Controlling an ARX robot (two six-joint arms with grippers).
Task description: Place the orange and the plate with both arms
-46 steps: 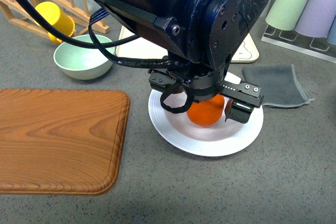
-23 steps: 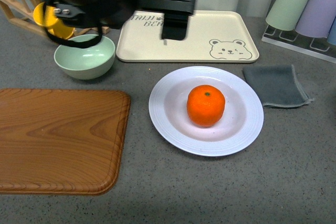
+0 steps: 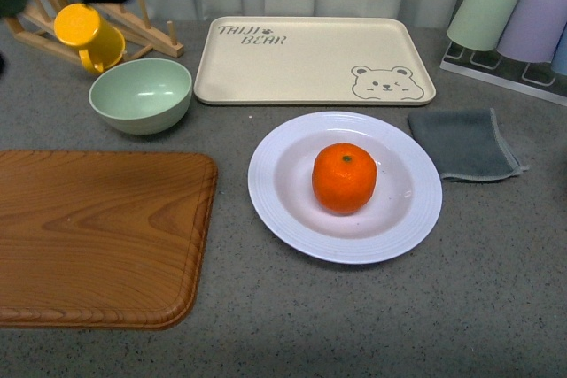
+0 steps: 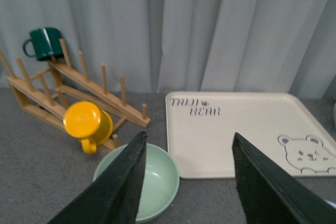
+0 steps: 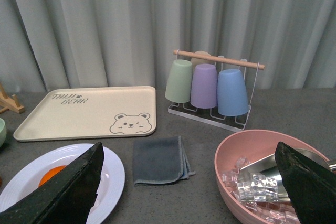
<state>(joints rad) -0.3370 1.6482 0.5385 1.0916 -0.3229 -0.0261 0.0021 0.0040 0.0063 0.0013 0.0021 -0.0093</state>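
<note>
Item, middle of the grey speckled countertop [image 3: 496, 307]: round bright orange citrus fruit [image 3: 344, 178] with a small green stem dot, sitting in the well of the large round pale white-lavender deep plate [image 3: 282, 205] with ribbed rim; fruit and plate are free of both grippers; in the right wrist view only a sliver of the fruit shows past one finger

Behind the plate: beige rectangular tray [image 3: 301, 64] printed with a bear face and lettering, lying flat, apart from the rim

To the plate's right: folded dark grey cloth [image 3: 465, 143], just beside the rim; beyond it, a wire rack with upturned pale green cup [image 3: 485, 6] and lavender cup [image 3: 539, 15]

To the left: mint-green round bowl [image 3: 140, 95]; yellow mug [image 3: 87, 34] hung on a slatted wooden rack [image 4: 37, 103]; dark green mug [image 4: 44, 40] at the rack's top; brown wooden cutting board [image 3: 97, 236] with rounded corners, near the plate but apart

Left gripper [image 4: 188, 136]: held above the bowl and tray; black fingers [image 4: 118, 187] about half open, nothing between them

Right gripper [image 5: 189, 145]: black fingers [image 5: 65, 190] spread wide, nothing between them; its view takes in plate, cloth, cup rack and a pink round bowl [image 5: 231, 153] holding ice cubes [image 5: 247, 182] and a partly hidden metal utensil
</note>
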